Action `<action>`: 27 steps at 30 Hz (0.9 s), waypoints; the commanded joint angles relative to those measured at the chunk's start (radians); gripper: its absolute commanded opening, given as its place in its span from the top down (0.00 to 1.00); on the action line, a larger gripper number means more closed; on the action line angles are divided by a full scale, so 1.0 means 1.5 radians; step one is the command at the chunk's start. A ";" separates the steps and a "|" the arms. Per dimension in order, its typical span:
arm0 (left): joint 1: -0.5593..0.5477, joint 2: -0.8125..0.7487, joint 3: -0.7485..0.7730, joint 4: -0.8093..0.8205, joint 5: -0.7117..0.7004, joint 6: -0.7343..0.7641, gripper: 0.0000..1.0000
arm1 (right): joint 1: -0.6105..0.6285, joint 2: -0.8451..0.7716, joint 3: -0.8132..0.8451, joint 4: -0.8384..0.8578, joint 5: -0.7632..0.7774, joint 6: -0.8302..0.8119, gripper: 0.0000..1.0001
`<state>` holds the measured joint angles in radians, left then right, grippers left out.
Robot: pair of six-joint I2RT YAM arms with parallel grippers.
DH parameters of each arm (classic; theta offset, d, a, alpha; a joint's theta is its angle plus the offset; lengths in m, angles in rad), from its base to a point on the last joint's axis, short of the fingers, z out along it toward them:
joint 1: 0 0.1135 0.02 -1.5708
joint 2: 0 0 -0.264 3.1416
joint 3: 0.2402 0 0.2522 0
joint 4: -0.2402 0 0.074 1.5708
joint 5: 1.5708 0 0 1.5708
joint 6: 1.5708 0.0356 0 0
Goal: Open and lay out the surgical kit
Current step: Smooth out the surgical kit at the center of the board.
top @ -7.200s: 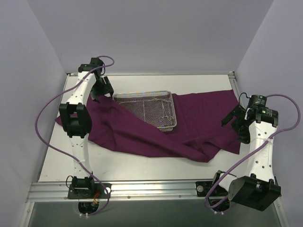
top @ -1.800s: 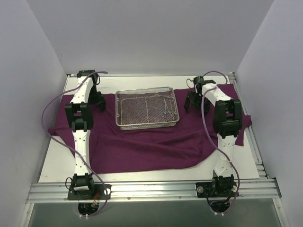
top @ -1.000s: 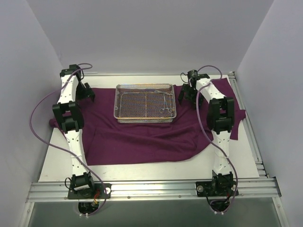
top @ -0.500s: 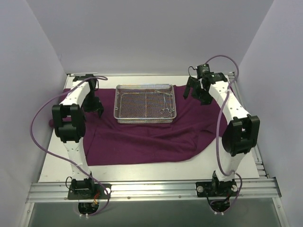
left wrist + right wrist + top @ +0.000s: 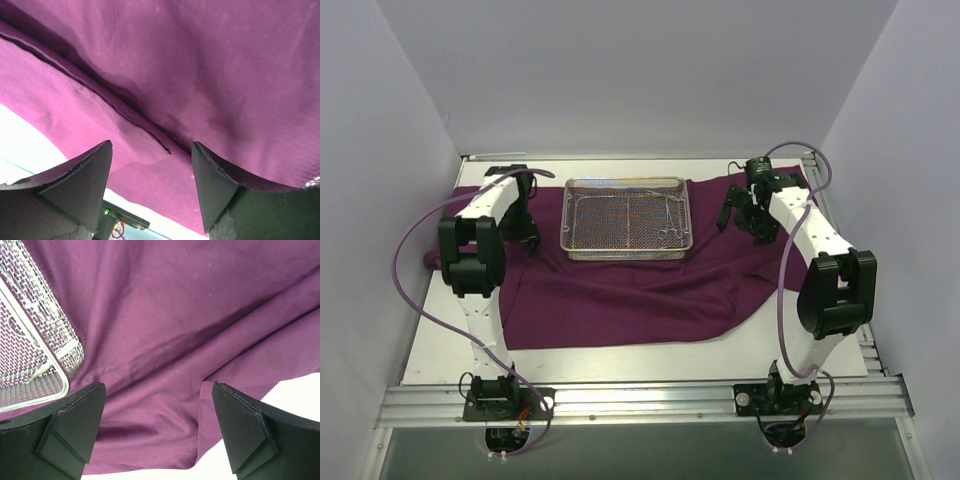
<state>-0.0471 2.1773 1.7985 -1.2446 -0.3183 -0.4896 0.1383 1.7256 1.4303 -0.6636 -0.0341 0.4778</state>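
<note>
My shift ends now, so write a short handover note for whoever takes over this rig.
Left gripper: open, empty, over a fold in the purple cloth, left of the wire-mesh tray.
Right gripper: open, empty, over the cloth right of the tray.
Done: cloth spread open on the table, tray uncovered on it.
Left: the instruments lie in the tray's right end, not yet laid out; folds to smooth.

Right hand (image 5: 157, 389), jaws spread wide, hangs over creased purple cloth (image 5: 170, 310); mesh tray (image 5: 35, 345) corner at left, bench (image 5: 295, 400) peeking lower right.
</note>
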 commanded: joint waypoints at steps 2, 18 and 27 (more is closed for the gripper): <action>-0.007 0.000 -0.010 0.014 -0.019 -0.006 0.27 | -0.006 -0.020 0.002 -0.003 -0.005 -0.008 0.08; -0.011 -0.012 -0.058 0.020 -0.032 -0.002 0.41 | -0.009 -0.025 -0.022 0.015 -0.008 -0.008 0.08; -0.011 -0.029 -0.058 0.022 -0.045 -0.004 0.68 | -0.010 -0.029 -0.038 0.022 -0.012 -0.008 0.08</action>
<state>-0.0582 2.1773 1.7058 -1.2243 -0.3515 -0.4931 0.1303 1.7256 1.3857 -0.6205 -0.0517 0.4728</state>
